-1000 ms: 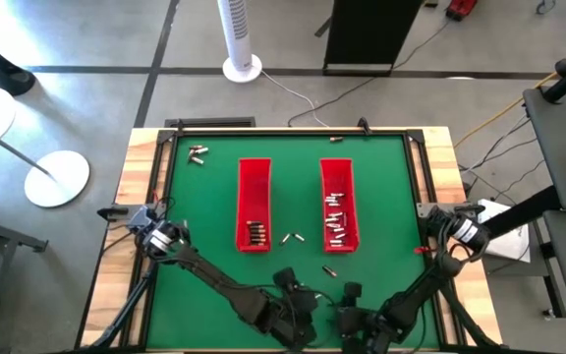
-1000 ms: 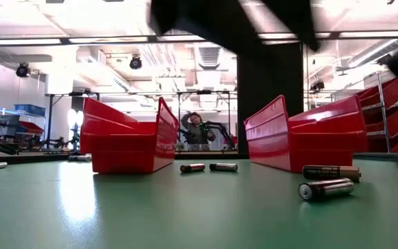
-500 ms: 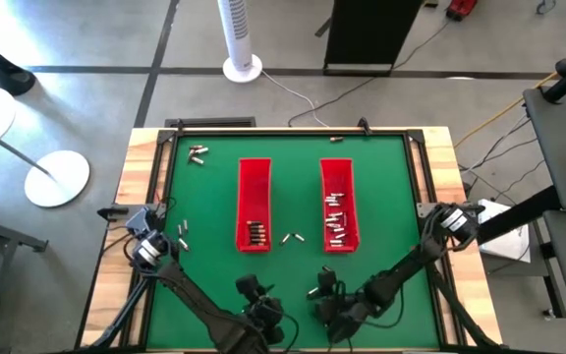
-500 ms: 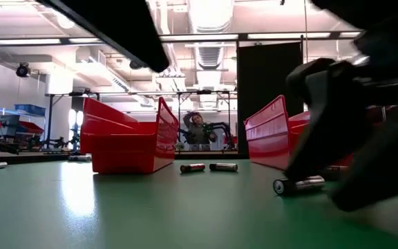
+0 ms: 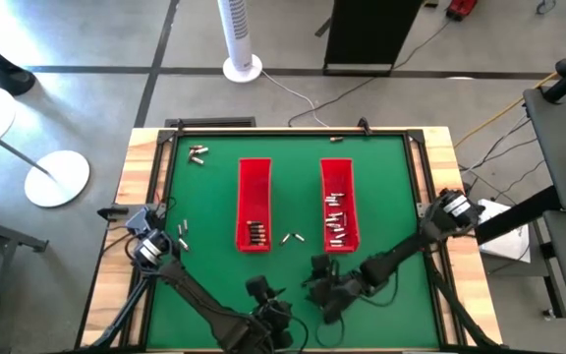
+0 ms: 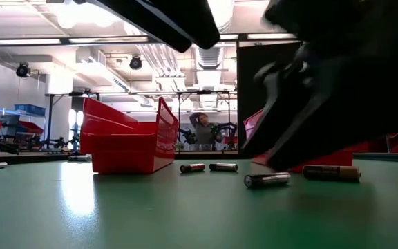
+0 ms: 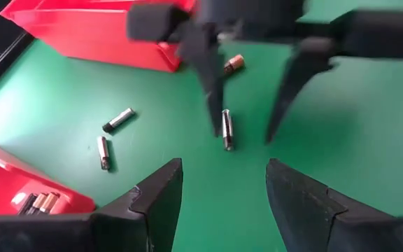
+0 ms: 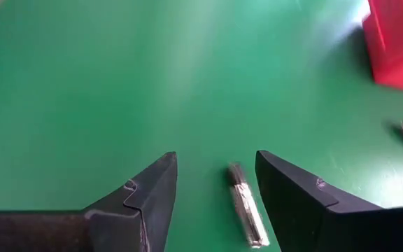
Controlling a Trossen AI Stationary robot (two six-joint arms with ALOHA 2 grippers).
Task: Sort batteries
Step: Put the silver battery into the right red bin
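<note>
My right gripper (image 5: 319,282) stands at six o'clock of the right red tray (image 5: 338,205), low over the green mat (image 5: 204,197). Its fingers (image 8: 149,192) are spread and grasp nothing. The target battery (image 8: 247,213) lies on the mat between them.

To do this pick well, I judge I must lower squarely, with one finger on each long side of the cylinder. The cylinder looks likely to roll, so I should close gently and evenly. The tips must reach the mat before closing, since the body is thin.

My left gripper (image 5: 266,300) waits between eight and nine o'clock of the right one, near the table's front edge. Its fingers are also parted and empty.

The left red tray (image 5: 254,205) holds a few batteries at its near end. The right tray holds a scattered lot.

The target battery (image 7: 227,129) is a slim silvery cylinder with a darker end. A copper-toned one (image 7: 233,64) lies near it beside the right tray. Two more (image 5: 292,238) lie between the trays. Others (image 5: 197,153) rest at the mat's eleven o'clock corner.
</note>
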